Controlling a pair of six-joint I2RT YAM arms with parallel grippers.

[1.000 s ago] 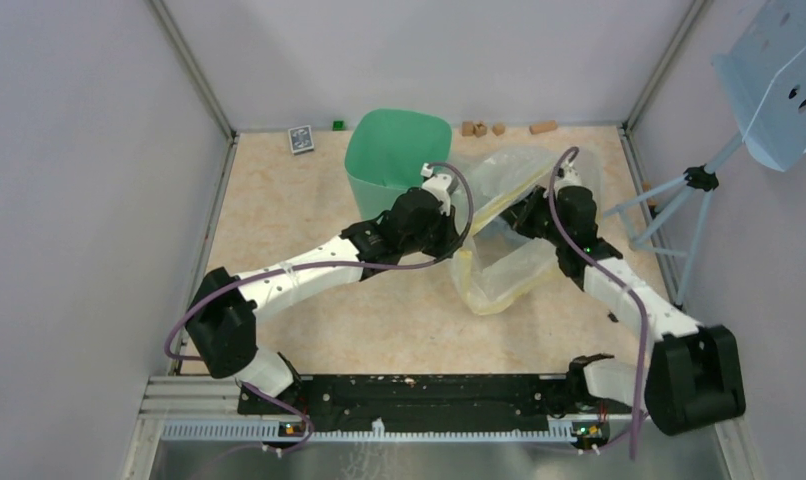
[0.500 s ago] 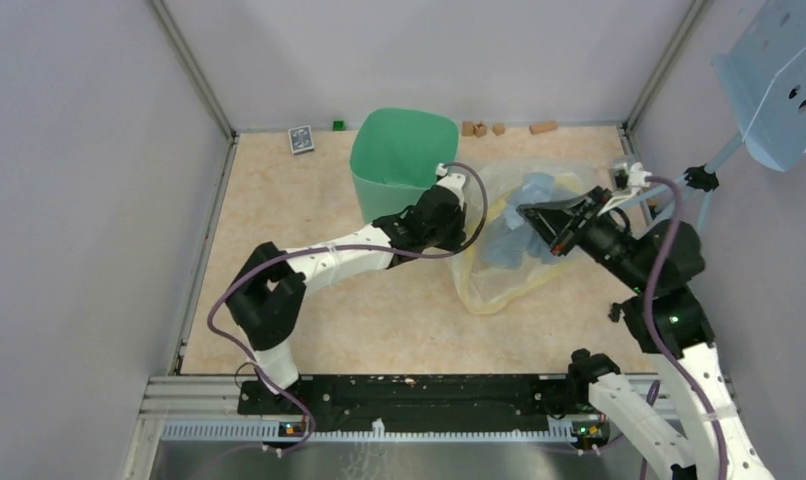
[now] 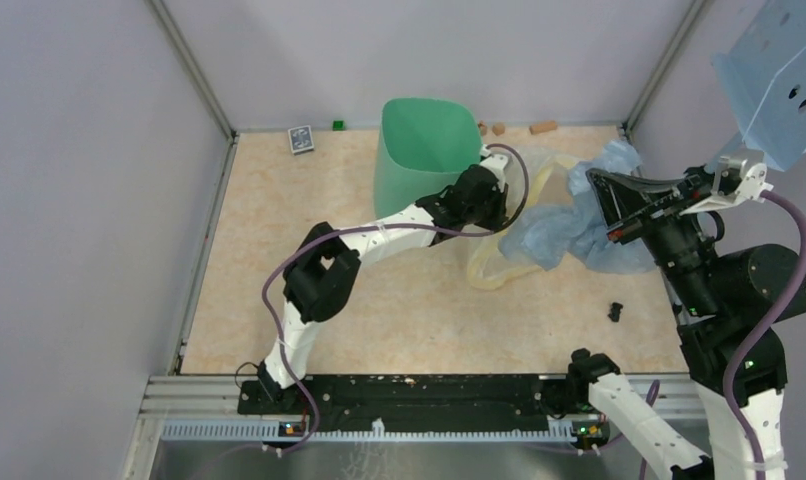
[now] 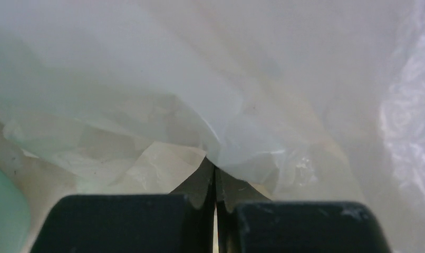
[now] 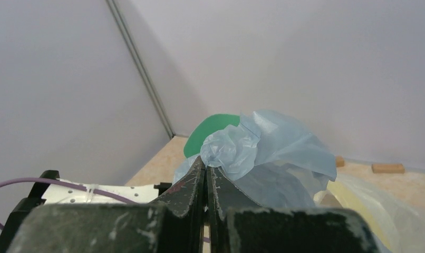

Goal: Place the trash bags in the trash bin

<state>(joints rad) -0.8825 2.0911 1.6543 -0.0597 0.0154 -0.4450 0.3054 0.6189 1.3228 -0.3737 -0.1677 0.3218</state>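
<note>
Pinching the pale blue trash bag (image 3: 564, 225) in my closed right pincer (image 3: 595, 180) at frame right, I judge the trash bin (image 3: 424, 140) lies leftward, upper centre; my left pincer (image 3: 491, 198), clamped on the cream-yellow bag (image 3: 494, 270), sits nearer it.

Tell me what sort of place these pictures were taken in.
Probably a robot test cell in a lab, not a home: grey panel walls on metal frame posts box in the table, two arms are bolted to a rail at its near edge, and wooden blocks line the back wall.
</note>
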